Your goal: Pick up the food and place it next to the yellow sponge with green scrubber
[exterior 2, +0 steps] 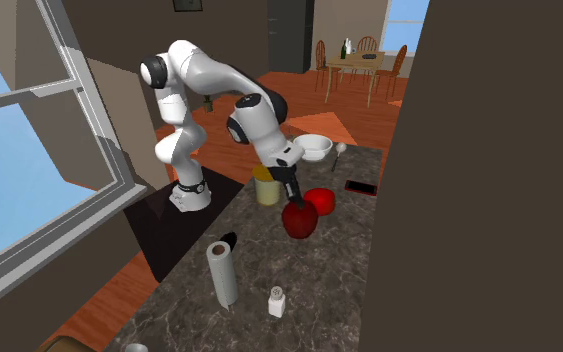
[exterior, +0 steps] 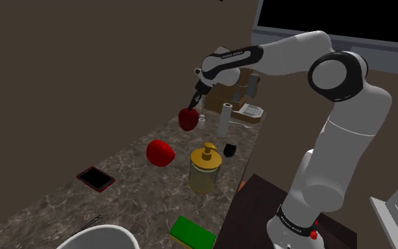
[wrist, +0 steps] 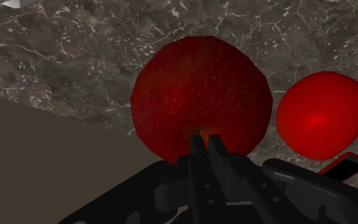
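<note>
Above the counter (exterior: pixel 123 180), your gripper (exterior: pixel 193 104) is holding the apple (exterior: pixel 188 119). Its fingers (wrist: pixel 199 151) are pinching the apple's top, nearly pressed together.

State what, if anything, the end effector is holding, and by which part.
It holds the dark red apple, pinched at its top, around the stem, between the almost-meeting fingers of the end effector.
</note>
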Robot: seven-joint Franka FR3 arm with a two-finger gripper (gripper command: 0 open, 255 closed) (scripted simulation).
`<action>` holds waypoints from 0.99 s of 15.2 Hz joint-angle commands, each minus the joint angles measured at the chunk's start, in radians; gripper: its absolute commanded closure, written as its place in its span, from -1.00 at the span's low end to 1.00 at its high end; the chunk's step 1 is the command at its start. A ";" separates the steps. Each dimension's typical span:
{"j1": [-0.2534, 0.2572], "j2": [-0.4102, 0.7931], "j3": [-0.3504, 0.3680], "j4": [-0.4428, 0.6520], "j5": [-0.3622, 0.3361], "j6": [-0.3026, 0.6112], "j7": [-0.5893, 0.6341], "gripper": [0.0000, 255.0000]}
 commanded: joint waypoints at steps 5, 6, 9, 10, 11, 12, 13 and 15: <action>-0.001 -0.022 -0.001 0.059 -0.032 -0.075 0.037 1.00; -0.002 -0.025 -0.001 0.069 -0.036 -0.087 0.042 1.00; -0.002 -0.032 -0.002 0.101 -0.048 -0.124 0.057 1.00; -0.002 -0.034 -0.002 0.112 -0.051 -0.136 0.061 1.00; -0.003 -0.035 -0.002 0.124 -0.054 -0.149 0.066 1.00; -0.003 -0.037 -0.002 0.135 -0.057 -0.161 0.070 1.00; -0.003 -0.038 -0.002 0.147 -0.060 -0.174 0.075 1.00; -0.004 -0.040 -0.002 0.172 -0.065 -0.199 0.083 1.00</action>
